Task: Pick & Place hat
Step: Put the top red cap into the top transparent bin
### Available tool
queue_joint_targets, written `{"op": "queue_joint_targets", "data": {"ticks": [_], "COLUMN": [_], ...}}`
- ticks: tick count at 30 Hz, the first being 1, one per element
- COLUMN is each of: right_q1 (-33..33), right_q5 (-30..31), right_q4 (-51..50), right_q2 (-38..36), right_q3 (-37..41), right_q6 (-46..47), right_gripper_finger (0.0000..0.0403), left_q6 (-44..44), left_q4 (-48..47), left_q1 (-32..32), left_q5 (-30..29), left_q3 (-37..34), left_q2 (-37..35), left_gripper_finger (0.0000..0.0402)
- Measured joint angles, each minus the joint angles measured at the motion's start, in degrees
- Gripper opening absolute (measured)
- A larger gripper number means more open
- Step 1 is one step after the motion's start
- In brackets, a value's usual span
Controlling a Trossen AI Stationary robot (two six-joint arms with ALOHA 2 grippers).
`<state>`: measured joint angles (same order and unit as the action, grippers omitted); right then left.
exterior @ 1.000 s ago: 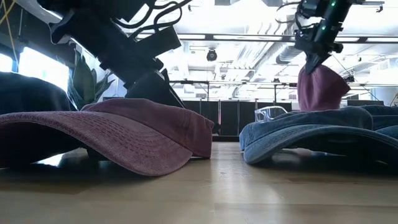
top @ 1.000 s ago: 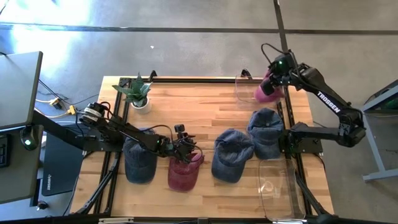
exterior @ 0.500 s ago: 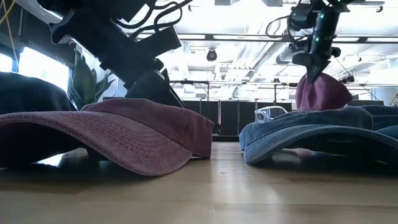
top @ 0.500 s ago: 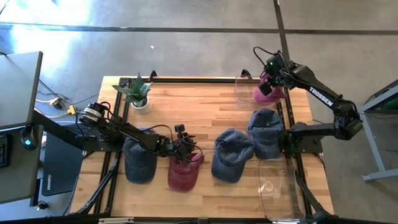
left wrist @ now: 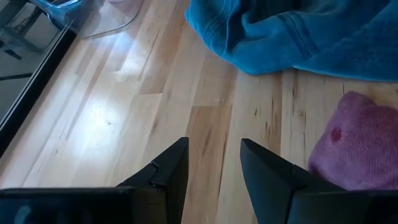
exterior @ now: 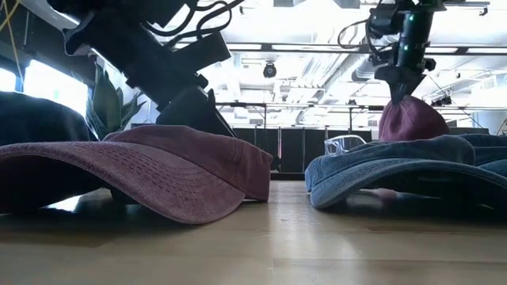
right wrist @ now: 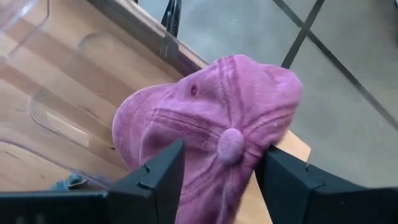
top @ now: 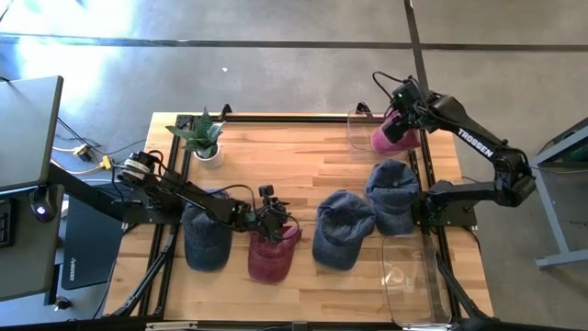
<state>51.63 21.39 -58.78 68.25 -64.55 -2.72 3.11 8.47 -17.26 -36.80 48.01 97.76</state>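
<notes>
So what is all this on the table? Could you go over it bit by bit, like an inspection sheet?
Surface: wooden table in a black frame.
Job's things: pink hat by the clear bin at the far right corner; maroon hat, a dark hat and two blue hats along the near side.
Clutter: potted plant far left; a second clear bin near right.
Grippers: right gripper over the pink hat, fingers open on either side of its crown; left gripper low over the wood by the maroon hat, fingers apart, holding nothing.
Cables: wires along both arms and on the floor to the left.
Surroundings: concrete floor, a monitor to the left.
</notes>
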Motion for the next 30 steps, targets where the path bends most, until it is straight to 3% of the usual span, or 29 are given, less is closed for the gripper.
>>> {"op": "queue_joint_targets", "data": {"ticks": [6,12,17,21,26,30], "right_q1": [-3.86,-7.07,-4.08,-1.38,0.65,-0.47], "right_q5": [2.17,-8.87,1.1,3.35,11.95,14.81], "right_q4": [-4.86,2.02,0.16,-1.66,-2.63,-4.71], "right_q2": [-0.1,2.73,12.41,19.0,22.6,21.31], "right_q3": [-5.11,-3.43,-3.04,-3.04,-3.27,-6.17], "right_q6": [5.06,1.01,3.18,4.3,3.1,1.54], "right_gripper_finger": [0.0164,0.011,0.0045,0.0006,0.0017,0.0022], "left_q6": [-0.86,-1.33,-1.33,-1.68,-2.3,-2.62], "left_q4": [1.44,2.09,1.99,1.69,1.66,1.66], "left_q1": [0.0,0.0,0.0,0.0,0.0,0.0], "left_q5": [-0.04,-0.03,0.02,0.04,-0.09,-0.21], "left_q3": [0.02,0.02,0.02,0.02,0.02,0.02], "left_q2": [0.0,0.0,0.0,0.0,0.0,0.0], "left_gripper_finger": [0.014,0.014,0.014,0.014,0.014,0.014]}}
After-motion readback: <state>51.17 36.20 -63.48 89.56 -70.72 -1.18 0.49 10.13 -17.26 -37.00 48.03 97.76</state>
